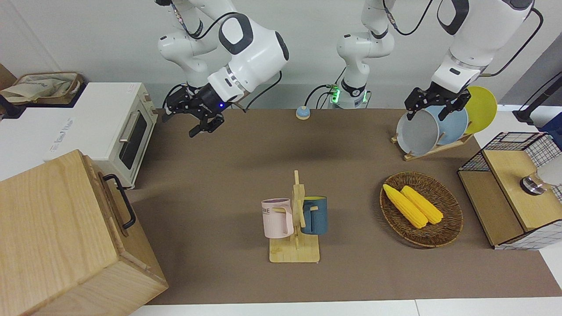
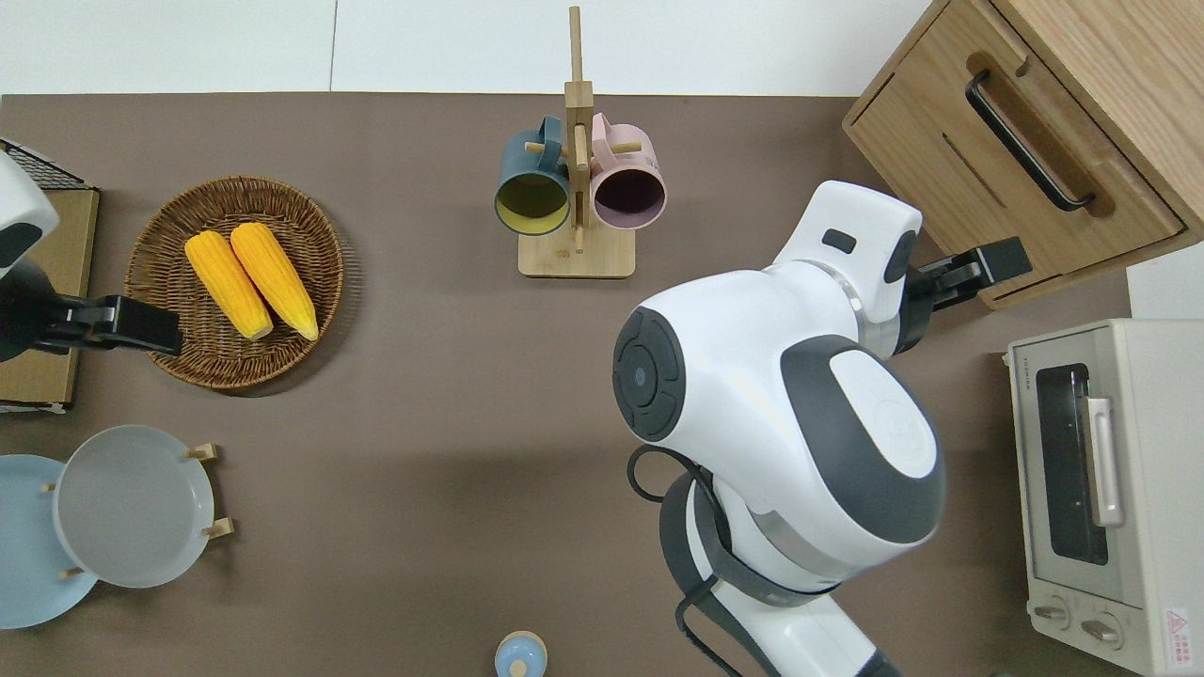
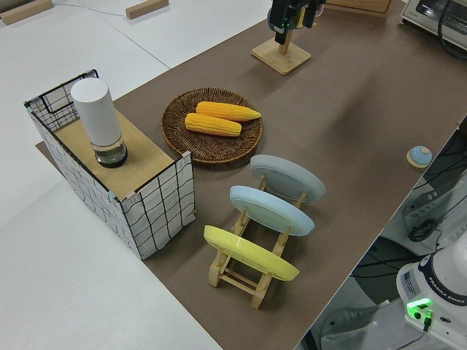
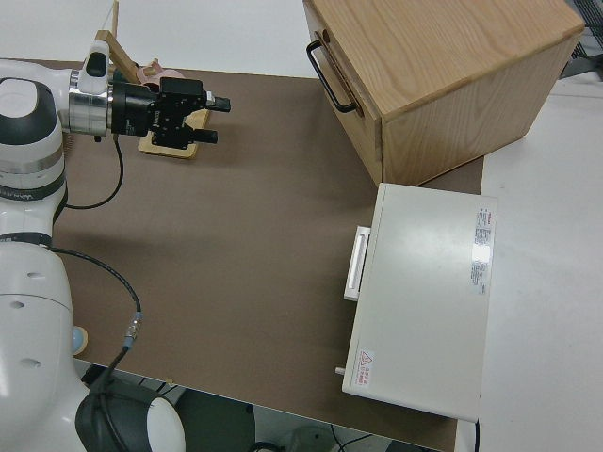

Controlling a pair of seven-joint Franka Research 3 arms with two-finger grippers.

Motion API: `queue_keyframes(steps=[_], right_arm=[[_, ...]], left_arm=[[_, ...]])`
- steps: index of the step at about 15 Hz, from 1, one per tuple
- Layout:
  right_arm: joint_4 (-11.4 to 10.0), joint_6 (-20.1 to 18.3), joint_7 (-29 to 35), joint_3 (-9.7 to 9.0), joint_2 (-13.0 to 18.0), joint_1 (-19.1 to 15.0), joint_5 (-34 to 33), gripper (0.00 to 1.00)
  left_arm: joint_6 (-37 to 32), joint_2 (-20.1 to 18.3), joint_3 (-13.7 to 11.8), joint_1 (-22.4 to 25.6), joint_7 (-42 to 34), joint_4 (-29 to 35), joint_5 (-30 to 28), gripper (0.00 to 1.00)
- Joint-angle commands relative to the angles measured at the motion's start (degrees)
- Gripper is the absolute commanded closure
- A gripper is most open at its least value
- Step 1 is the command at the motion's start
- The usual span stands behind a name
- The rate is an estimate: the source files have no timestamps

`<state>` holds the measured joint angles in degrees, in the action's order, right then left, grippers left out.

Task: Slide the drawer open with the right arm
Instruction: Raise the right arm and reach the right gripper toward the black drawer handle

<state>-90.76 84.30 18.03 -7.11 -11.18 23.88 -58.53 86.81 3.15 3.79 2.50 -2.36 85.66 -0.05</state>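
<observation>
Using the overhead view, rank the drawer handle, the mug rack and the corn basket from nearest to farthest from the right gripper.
From the right gripper:
1. Drawer handle, on the cabinet at the right arm's end.
2. Mug rack, mid-table.
3. Corn basket, toward the left arm's end.

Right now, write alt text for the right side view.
The right gripper, fingers open, hangs over bare brown table mat, apart from the shut drawer and its black handle. A white toaster oven sits beside the cabinet.
</observation>
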Motion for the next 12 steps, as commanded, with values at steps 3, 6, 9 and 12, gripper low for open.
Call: queue_keyframes(steps=[3,6,9,12], right_arm=[[-3.90,0.34,4.29,-2.03,-2.09,0.29,-11.59,0.019],[-4.69,0.69,4.56,-2.03,-3.06,0.29,-15.90,0.019],[-8.55,3.76,6.48,-2.03,-3.15,-0.59,-21.09,0.019],[-12.50,8.06,10.00,-2.03,-3.24,-2.60,-26.88,0.019]], left_arm=[[-1.03,-0.25,-0.01,-0.39,0.60,-0.58,1.02,0.01],[-1.03,-0.25,-0.01,-0.39,0.60,-0.58,1.02,0.01],[-1.03,-0.16,-0.01,-0.39,0.60,-0.49,1.02,0.01],[-1.03,-0.25,-0.01,-0.39,0.60,-0.58,1.02,0.01]])
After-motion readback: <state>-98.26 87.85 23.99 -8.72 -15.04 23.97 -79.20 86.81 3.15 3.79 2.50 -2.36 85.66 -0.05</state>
